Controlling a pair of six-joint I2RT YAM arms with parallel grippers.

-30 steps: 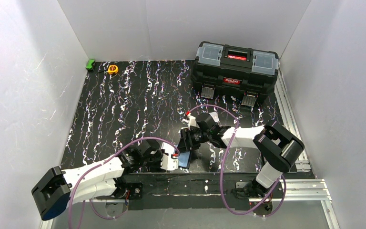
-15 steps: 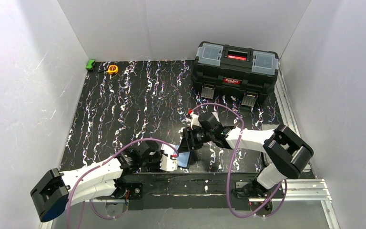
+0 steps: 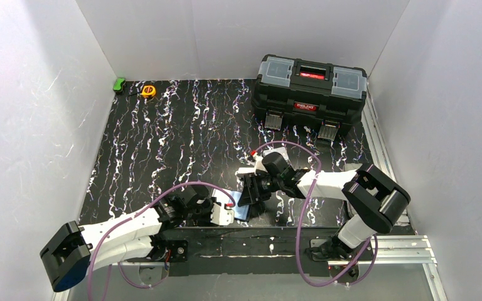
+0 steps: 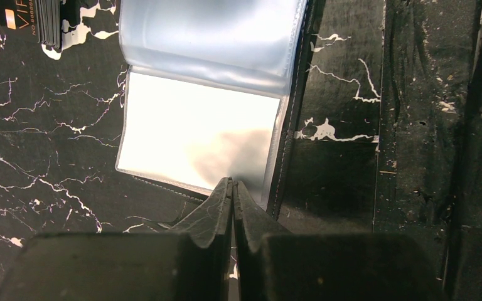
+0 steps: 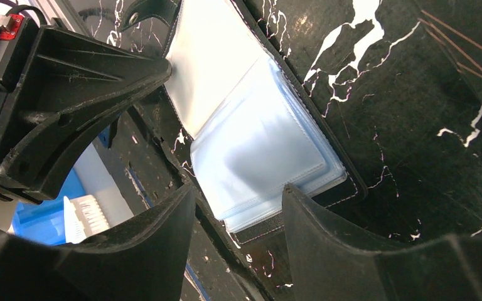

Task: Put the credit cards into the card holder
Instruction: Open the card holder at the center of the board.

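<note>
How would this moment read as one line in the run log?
card holder: lying open | left pincer: shut on sleeve edge | right pincer: open over sleeves | credit cards: stack beside holder

In the left wrist view, the black leather-like folding card holder (image 4: pixel 201 132) and its clear sleeves run off the top edge. So does a stack of dark printed plastic credit cards (image 4: pixel 45 22), their lettering cut short. Whether the left gripper (image 4: pixel 233 188), tips together, pinches the sleeve's edge, we cannot tell. From above, that gripper and the right gripper (image 3: pixel 248 193) hide only part of the holder.
</note>
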